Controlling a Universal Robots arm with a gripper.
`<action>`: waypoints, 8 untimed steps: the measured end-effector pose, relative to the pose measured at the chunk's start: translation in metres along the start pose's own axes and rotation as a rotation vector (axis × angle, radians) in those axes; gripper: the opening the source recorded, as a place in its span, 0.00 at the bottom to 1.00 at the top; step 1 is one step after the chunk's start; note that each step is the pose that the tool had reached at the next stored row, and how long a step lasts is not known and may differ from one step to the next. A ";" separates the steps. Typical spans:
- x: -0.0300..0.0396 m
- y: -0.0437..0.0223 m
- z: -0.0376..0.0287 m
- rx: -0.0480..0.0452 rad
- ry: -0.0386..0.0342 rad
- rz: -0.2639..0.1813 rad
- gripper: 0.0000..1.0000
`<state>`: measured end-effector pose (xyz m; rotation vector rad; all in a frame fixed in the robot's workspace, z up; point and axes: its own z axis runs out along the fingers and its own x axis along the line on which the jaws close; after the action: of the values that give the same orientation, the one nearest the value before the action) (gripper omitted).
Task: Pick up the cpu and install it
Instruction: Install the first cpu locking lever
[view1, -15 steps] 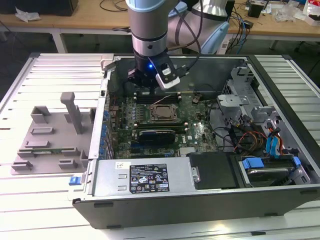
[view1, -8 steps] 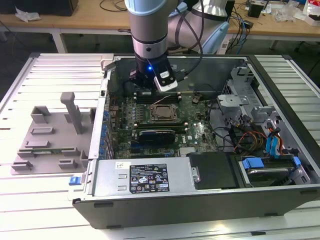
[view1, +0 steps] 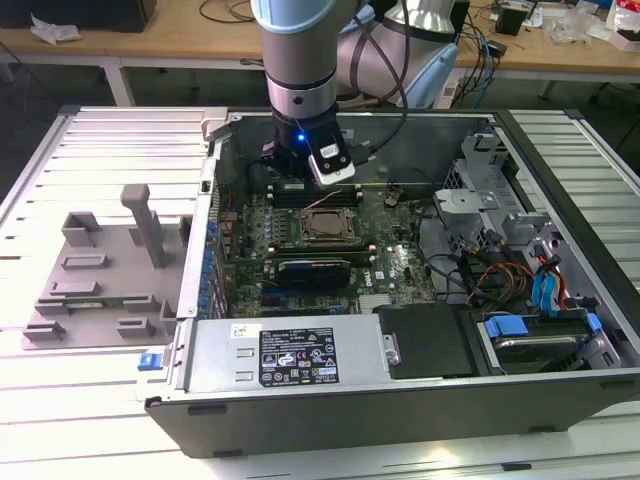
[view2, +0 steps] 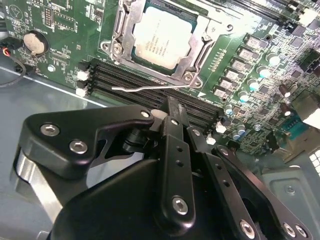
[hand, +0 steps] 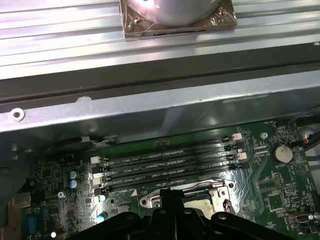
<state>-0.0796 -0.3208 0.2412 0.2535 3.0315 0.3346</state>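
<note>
Flat silvery square cpu (view2: 162, 37) sits in metal-framed socket (view2: 196, 60), pincer (view2: 172, 107) nr.

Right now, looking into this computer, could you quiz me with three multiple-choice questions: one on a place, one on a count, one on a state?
1. Where does the cpu lie?
A. On the grey tray beside the case
B. In the socket on the motherboard
C. On top of the drive bay

2. How many long memory slots run beside the socket?
A. Two
B. Four
C. Eight

3. The side of the computer case is:
A. Open
B. Shut
C. Covered by a cloth

Answers:
1 B: its pale metal top sits inside the socket's metal frame in the second wrist view.
2 B: four dark parallel slots show in the first wrist view.
3 A: the exterior view looks straight in at the motherboard.
</note>
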 end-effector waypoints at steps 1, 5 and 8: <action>-0.0008 -0.0002 0.0015 0.0009 -0.0030 0.013 0.11; -0.0027 -0.0006 0.0049 0.0037 -0.0126 0.055 0.11; -0.0048 0.0003 0.0073 0.0041 -0.0150 0.065 0.11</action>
<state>-0.0741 -0.3198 0.2346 0.3545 3.0145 0.3296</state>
